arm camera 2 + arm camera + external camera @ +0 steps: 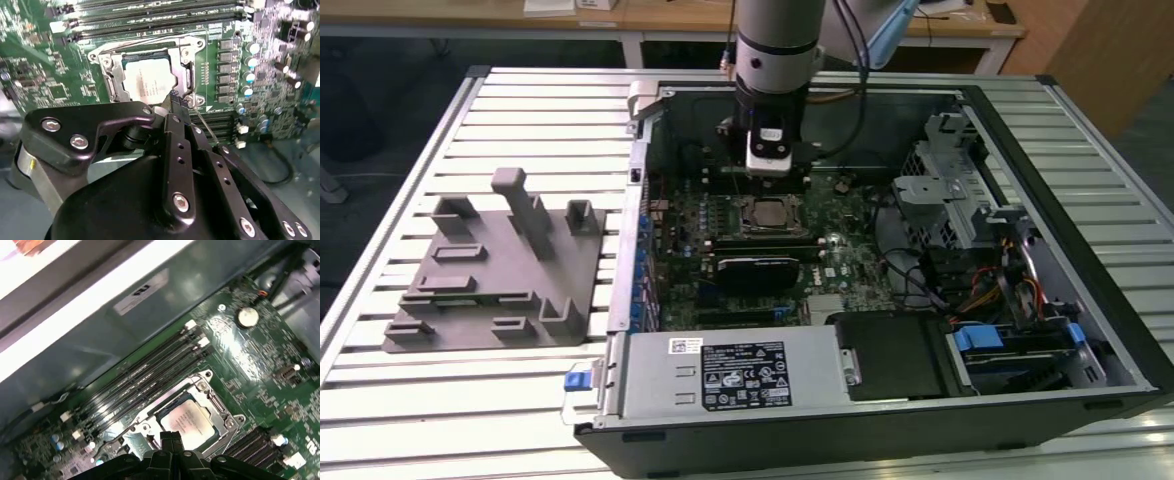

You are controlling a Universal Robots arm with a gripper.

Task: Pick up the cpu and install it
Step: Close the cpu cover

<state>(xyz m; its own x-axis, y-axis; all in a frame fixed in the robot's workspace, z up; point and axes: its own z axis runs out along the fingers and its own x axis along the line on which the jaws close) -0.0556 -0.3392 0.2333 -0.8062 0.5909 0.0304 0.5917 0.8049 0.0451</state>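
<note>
The cpu [147, 80] lies flat inside the metal socket [111, 75] on the green motherboard [45, 65]. The gripper [173, 96] hovers just above the socket's edge, jaws pressed together and empty. A careless descent could knock the chip askew and bend the socket's pins.

The arm [781, 40] is hanging straight down from the exterior view's twelve o'clock edge, its wrist standing vertical. The gripper [769, 174] is pointing downward, its fingers [176, 125] pressing together, empty, in the second wrist view.
</note>
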